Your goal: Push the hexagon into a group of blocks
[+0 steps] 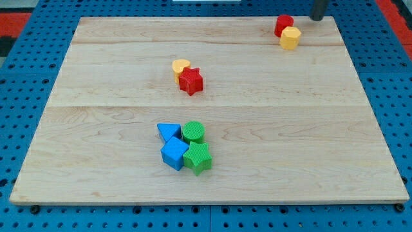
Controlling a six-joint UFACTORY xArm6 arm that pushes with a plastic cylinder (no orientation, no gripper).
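A yellow hexagon (pixel 290 37) sits near the view's top right, touching a red block (pixel 283 24) just above and left of it. My tip (pixel 318 19) shows at the view's top edge, at the board's far edge, up and to the right of the hexagon and apart from it. A yellow heart-like block (pixel 181 66) touches a red star (pixel 190 81) near the board's middle. Lower down, a blue triangle (pixel 168 132), a green cylinder (pixel 193 131), a blue cube (pixel 174 153) and a green star (pixel 197 157) form a tight cluster.
The wooden board (pixel 96 167) lies on a blue perforated table (pixel 19 212). Red matting shows at the view's top corners.
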